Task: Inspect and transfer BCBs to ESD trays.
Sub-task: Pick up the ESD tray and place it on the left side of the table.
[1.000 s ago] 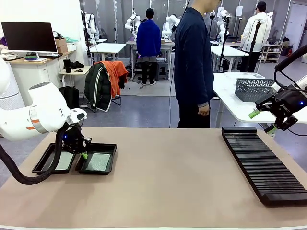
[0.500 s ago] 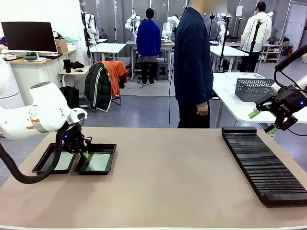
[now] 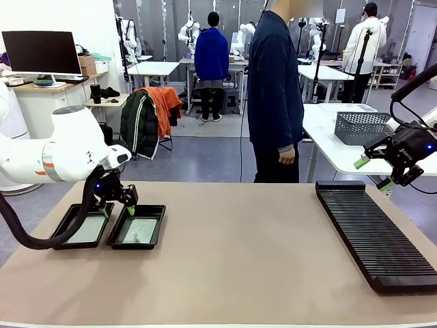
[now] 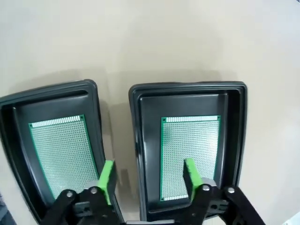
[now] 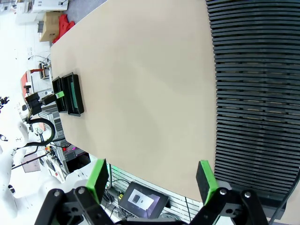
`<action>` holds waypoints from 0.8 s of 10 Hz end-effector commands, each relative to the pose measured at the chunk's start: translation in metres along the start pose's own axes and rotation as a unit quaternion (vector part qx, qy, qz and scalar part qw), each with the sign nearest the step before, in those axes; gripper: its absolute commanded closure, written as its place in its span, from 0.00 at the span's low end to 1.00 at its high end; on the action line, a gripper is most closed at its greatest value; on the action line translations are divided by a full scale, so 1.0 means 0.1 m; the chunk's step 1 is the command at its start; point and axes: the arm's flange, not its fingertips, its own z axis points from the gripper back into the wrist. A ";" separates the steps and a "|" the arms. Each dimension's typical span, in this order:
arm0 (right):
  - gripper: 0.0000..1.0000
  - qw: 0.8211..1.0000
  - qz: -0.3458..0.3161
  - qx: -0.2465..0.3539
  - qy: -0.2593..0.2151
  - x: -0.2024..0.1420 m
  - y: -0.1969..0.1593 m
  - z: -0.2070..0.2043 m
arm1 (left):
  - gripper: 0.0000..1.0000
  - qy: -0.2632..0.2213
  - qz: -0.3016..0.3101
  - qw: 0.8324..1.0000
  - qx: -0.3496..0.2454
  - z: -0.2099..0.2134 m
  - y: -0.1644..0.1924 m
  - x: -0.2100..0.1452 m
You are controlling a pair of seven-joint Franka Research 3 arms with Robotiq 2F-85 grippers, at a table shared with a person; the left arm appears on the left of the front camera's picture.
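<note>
bright, even room light is coming from above. soft shadows are sitting under the trays (image 4: 136, 122). the wrist pictures are bending at the edges. nothing is looking blurry.

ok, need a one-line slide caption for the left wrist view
Open left gripper above two side-by-side ESD trays, each holding one BCB.

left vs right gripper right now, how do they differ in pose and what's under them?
The left gripper hangs low over the two ESD trays, fingers spread across the gap between them; the right gripper is raised off the table's far right, above the end of the black slotted rack. The left looks down on BCBs lying flat in the trays; the right looks along the rack and bare table. Both are open and hold nothing.
</note>
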 end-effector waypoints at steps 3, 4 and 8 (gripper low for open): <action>0.00 1.000 -0.007 0.001 -0.001 -0.02 0.02 -0.01 | 0.00 -0.002 -0.024 0.998 0.056 0.45 -0.25 -0.01; 0.00 1.000 -0.007 0.001 -0.001 -0.02 0.02 -0.01 | 0.00 0.005 -0.028 0.998 0.062 0.56 -0.25 0.01; 0.00 1.000 -0.007 0.001 -0.001 -0.02 0.02 -0.01 | 0.00 0.044 -0.033 0.996 0.067 0.72 -0.27 0.06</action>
